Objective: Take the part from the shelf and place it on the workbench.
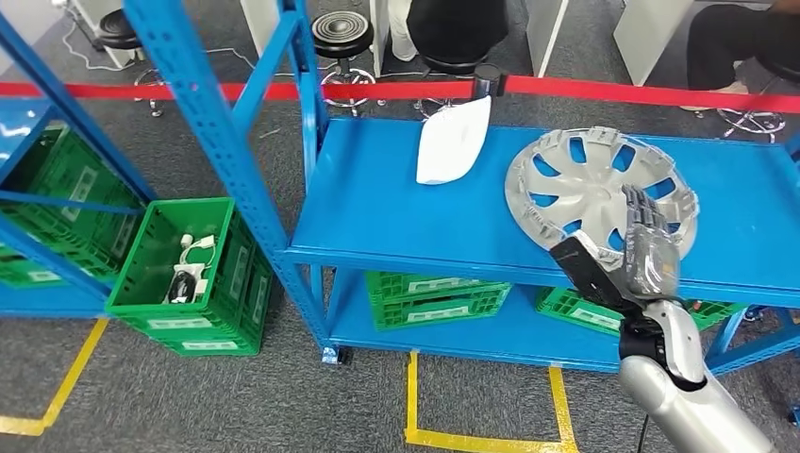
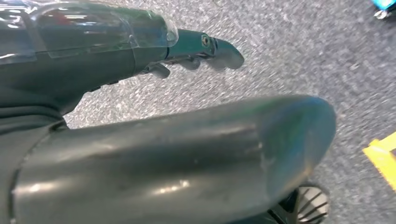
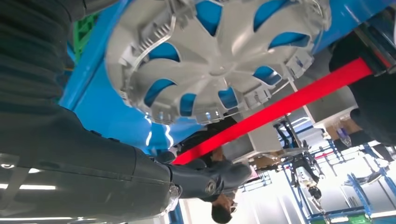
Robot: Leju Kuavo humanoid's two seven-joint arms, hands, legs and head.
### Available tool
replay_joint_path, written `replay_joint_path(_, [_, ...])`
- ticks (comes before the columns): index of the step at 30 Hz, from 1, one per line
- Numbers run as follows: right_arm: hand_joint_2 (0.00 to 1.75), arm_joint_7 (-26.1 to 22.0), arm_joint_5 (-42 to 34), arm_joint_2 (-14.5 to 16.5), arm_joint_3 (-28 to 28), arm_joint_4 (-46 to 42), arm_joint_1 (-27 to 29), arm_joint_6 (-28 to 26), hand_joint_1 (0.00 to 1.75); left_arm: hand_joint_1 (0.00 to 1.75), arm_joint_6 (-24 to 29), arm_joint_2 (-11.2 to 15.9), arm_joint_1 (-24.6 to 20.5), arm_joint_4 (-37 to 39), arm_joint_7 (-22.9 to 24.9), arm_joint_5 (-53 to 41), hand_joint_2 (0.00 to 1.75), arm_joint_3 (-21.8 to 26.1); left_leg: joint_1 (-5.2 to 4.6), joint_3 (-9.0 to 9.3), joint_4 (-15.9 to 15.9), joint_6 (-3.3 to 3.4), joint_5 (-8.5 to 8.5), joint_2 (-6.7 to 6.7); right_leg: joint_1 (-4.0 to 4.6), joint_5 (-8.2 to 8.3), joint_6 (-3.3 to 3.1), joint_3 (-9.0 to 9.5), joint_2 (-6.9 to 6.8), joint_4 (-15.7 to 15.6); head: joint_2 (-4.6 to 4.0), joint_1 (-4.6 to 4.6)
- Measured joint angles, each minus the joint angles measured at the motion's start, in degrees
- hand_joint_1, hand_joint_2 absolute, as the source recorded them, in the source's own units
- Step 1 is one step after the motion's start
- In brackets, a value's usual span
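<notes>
Here, your right hand reaches over the near rim of the round silver slotted plastic hubcap, fingers spread, gripping nothing. It lies flat on the smooth blue steel shelf. Your left hand hangs over speckled carpet, fingers curled on nothing.

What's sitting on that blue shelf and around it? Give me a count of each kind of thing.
Hubcap: 1
White plastic part: 1
Green crates: 7, two by the post, three under the top shelf, two in the left rack
Stools: 4
Total: 13
</notes>
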Motion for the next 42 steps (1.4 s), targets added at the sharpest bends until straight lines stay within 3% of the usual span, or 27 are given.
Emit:
replay_joint_path(3, [1.75, 0.0, -0.1, 0.3, 0.3, 0.4, 0.0, -0.2, 0.0, 0.0, 0.1, 0.0, 0.1, 0.0, 0.1, 0.4, 0.0, -0.5, 0.0, -7.05, 9.8, -0.28, -3.4, -0.37, 0.36, -0.83, -0.66, 1.37, -0.06, -0.3, 0.0, -0.45])
replay_joint_path(4, [1.75, 0.0, -0.1, 0.5, 0.3, 0.6, 0.0, -0.2, 0.0, 0.0, 0.1, 0.1, 0.2, 0.0, 0.2, 0.6, 0.0, -0.7, -0.04, -8.65, 10.9, -0.17, -3.57, -0.39, 0.5, -1.22, -0.74, 1.89, -0.04, -0.3, 0.0, -0.54])
replay_joint_path(5, [1.75, 0.0, -0.1, 0.6, 0.4, 0.7, 0.1, -0.2, 0.0, 0.0, 0.2, 0.1, 0.3, 0.0, 0.2, 0.7, 0.0, -0.9, -0.12, -9.37, 10.1, 0.09, -2.62, -0.41, 0.68, -1.67, -0.8, 2.52, 0.01, -0.3, 0.0, -0.64])
replay_joint_path(8, [1.75, 0.0, -0.1, 0.8, 0.4, 1.1, 0.1, -0.3, 0.0, 0.0, 0.3, 0.2, 0.3, 0.0, 0.3, 1.2, 0.0, -1.2, -0.73, -7.82, 1.0, 1.82, 5.44, -0.68, 1.14, -3.19, -0.77, 4.54, 0.12, -0.4, 0.0, -0.86])
replay_joint_path(9, [1.75, 0.0, -0.2, 0.9, 0.4, 1.2, 0.0, -0.3, 0.0, 0.0, 0.4, 0.3, 0.3, 0.0, 0.3, 1.3, 0.0, -1.2, -1.0, -7.23, -1.1, 2.47, 6.63, -0.97, 1.17, -3.61, -0.59, 4.91, 0.23, -0.4, 0.0, -0.85])
replay_joint_path(11, [1.75, 0.0, -0.3, 1.1, 0.5, 1.5, 0.0, -0.1, 0.0, 0.0, 0.7, 0.4, 0.4, 0.0, 0.4, 1.5, 0.0, -1.4, -1.38, -6.65, -2.2, 3.14, 6.77, -1.41, 1.13, -4.24, 0.01, 5.31, 0.43, -0.5, 0.0, -0.83])
replay_joint_path(13, [1.75, 0.3, -0.1, 1.1, 0.7, 1.7, -0.3, 1.1, 0.0, 0.0, 1.1, 0.5, 0.4, 0.0, 0.4, 1.5, 0.0, -1.7, -1.24, -5.7, -3.4, 3.2, 7.75, -1.36, 1.1, -4.9, 0.62, 5.8, 0.5, -0.6, 0.0, -0.97])
replay_joint_path(15, [1.75, 0.8, 0.0, 0.8, 1.0, 2.0, -1.0, 3.3, 0.0, 0.0, 1.4, 0.6, 0.2, -0.1, 0.4, 1.6, 0.0, -2.1, -0.91, -4.77, -4.5, 3.17, 8.18, -1.08, 1.03, -6.45, 1.17, 5.2, 0.49, 1.5, 0.0, -0.85])
replay_joint_path(18, [1.75, 1.3, -0.2, 0.4, 1.5, 2.6, -1.8, 5.8, 0.0, 0.0, 1.5, 0.5, 0.1, -0.3, 0.4, 1.7, 0.0, -2.7, -0.76, -4.16, -5.0, 3.42, 7.9, -0.63, 0.7, -10.6, 2.19, -0.47, 0.47, 11.4, 0.0, 0.05])
replay_joint_path(19, [1.75, 1.3, -0.5, 0.4, 1.7, 2.8, -1.9, 6.9, 0.0, 0.0, 1.5, 0.5, 0.2, -0.3, 0.4, 1.7, 0.0, -2.8, -0.75, -4.12, -5.0, 3.43, 7.77, -0.53, 0.53, -11.08, 2.51, -2.25, 0.47, 13.9, 0.0, 0.31])
replay_joint_path(20, [1.75, 1.3, -0.8, 0.3, 1.9, 3.0, -2.1, 8.3, 0.0, 0.0, 1.5, 0.6, 0.2, -0.3, 0.4, 1.8, 0.0, -2.9, -0.72, -4.1, -4.9, 3.34, 7.65, -0.46, 0.3, -10.36, 2.79, -3.15, 0.46, 14.3, 0.0, 0.43])
replay_joint_path(21, [1.75, 1.3, -1.3, 0.1, 2.2, 3.3, -2.6, 9.9, 0.0, 0.0, 1.5, 0.6, 0.2, -0.3, 0.4, 1.9, 0.0, -3.0, -0.65, -4.07, -4.9, 3.19, 7.56, -0.39, 0.04, -8.66, 3.05, -3.08, 0.44, 12.9, 0.0, 0.51])
replay_joint_path(23, [1.75, 1.3, -2.4, -0.4, 2.9, 3.8, -4.0, 13.9, 0.0, 0.0, 1.5, 0.6, 0.2, -0.3, 0.4, 2.1, 0.0, -3.4, -0.46, -4.07, -4.5, 2.59, 7.29, -0.24, -0.55, -4.12, 3.7, -0.75, 0.47, 6.2, 0.0, 0.61])
replay_joint_path(24, [1.75, 1.3, -2.8, -0.5, 3.3, 4.2, -4.8, 15.6, 0.0, 0.0, 1.5, 0.7, 0.1, -0.3, 0.4, 2.3, 0.0, -3.6, -0.5, -4.18, -4.2, 2.21, 7.13, -0.16, -0.69, -2.67, 3.9, 0.35, 0.64, 3.3, 0.0, 0.77])
replay_joint_path(25, [1.75, 1.2, -3.2, -0.6, 3.8, 4.6, -5.5, 16.9, 0.0, 0.0, 1.5, 0.8, 0.1, -0.3, 0.4, 2.4, 0.0, -3.8, -0.58, -4.33, -4.0, 1.84, 7.01, -0.11, -0.76, -1.9, 3.59, 1.03, 0.83, 1.5, 0.0, 0.9])
replay_joint_path(26, [1.75, 1.2, -3.5, -0.7, 4.3, 5.0, -6.0, 17.8, 0.0, 0.0, 1.5, 0.8, 0.0, -0.3, 0.4, 2.4, 0.0, -4.0, -0.73, -4.52, -3.8, 1.56, 6.87, -0.04, -0.75, -1.8, 3.07, 1.19, 0.99, 0.8, 0.0, 0.86])
replay_joint_path(28, [1.75, 1.2, -3.7, -0.8, 5.2, 5.6, -6.9, 18.6, 0.0, 0.0, 1.5, 1.0, 0.0, -0.4, 0.4, 2.5, 0.0, -4.3, -0.89, -4.67, -3.8, 2.1, 6.76, 0.06, -0.66, -1.6, 1.91, 1.07, 1.07, 0.7, 0.0, 0.48])
replay_joint_path(31, [1.75, 1.2, -3.9, -0.9, 6.2, 6.2, -8.0, 19.4, 0.0, 0.0, 1.5, 1.2, 0.0, -0.4, 0.5, 2.7, 0.0, -4.7, -0.84, -4.59, -3.8, 3.51, 6.98, 0.13, -0.38, -1.53, 1.48, 1.15, 1.0, 0.7, 0.0, -0.28])
replay_joint_path(34, [1.75, 1.1, -4.6, -0.9, 7.8, 7.3, -9.4, 21.1, 0.0, 0.0, 1.5, 1.2, 0.0, -0.4, 0.6, 3.1, 0.0, -5.6, -0.56, -4.53, -3.9, 3.66, 7.08, 0.1, 0.03, -1.6, 1.02, 1.17, 0.98, 0.7, 0.0, -0.79])
replay_joint_path(37, [1.75, 0.8, -5.1, -0.8, 9.9, 8.7, -10.7, 22.8, 0.0, 0.0, 1.7, 1.2, 0.0, -0.4, 0.8, 3.8, 0.0, -6.4, -0.3, -4.54, -3.9, 3.39, 7.14, 0.04, 0.34, -1.71, 0.76, 1.19, 0.94, 0.7, 0.0, -0.97])
replay_joint_path(42, [1.75, 0.5, -5.9, -0.5, 13.4, 11.1, -12.9, 25.3, 0.0, 0.0, 2.1, 1.3, 0.0, -0.4, 1.2, 4.5, 0.0, -8.0, 0.0, -4.53, -4.0, 1.4, 6.87, -0.09, 0.55, -1.96, 0.44, 1.21, 0.86, 0.7, 0.0, -1.0])
